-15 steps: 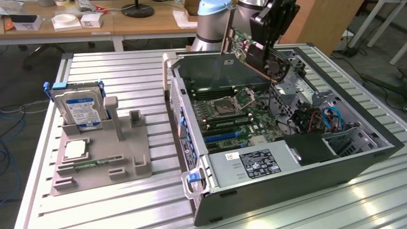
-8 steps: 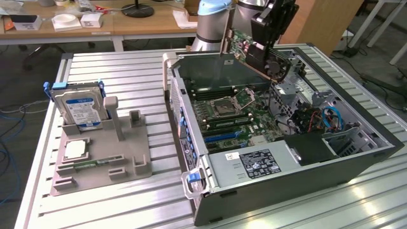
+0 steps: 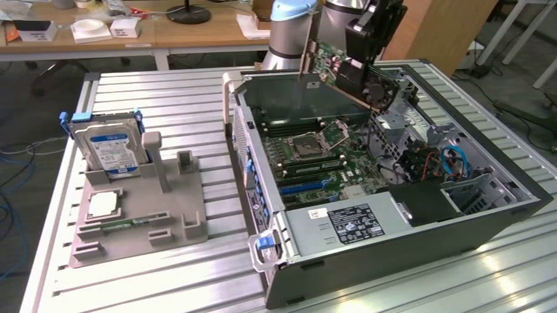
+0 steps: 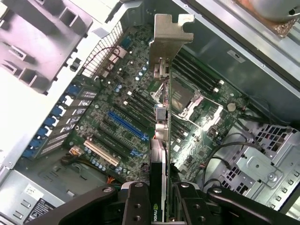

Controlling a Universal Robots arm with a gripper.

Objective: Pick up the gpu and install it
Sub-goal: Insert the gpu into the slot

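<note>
While scanning from the exterior view's left: spotted a grey plastic holder tray [image 3: 174,222] on the slatted metal table [image 3: 174,98], with a silver hard drive with blue-white label [image 3: 109,150] standing upright in it and a small square silver CPU chip [image 3: 103,204] lying flat nearer the camera. Further right, an open black computer case [image 3: 392,241] lying on its side, green motherboard [image 3: 322,156] exposed. Up over the case's far end, hanging in the air: thin green gpu card [image 3: 329,60], clamped on both faces by the black gripper [image 3: 359,57]. From the wrist, same card edge-on between the fingers [image 4: 137,201], silver metal bracket [image 4: 171,35] pointing away toward the motherboard, apart from it.
</note>
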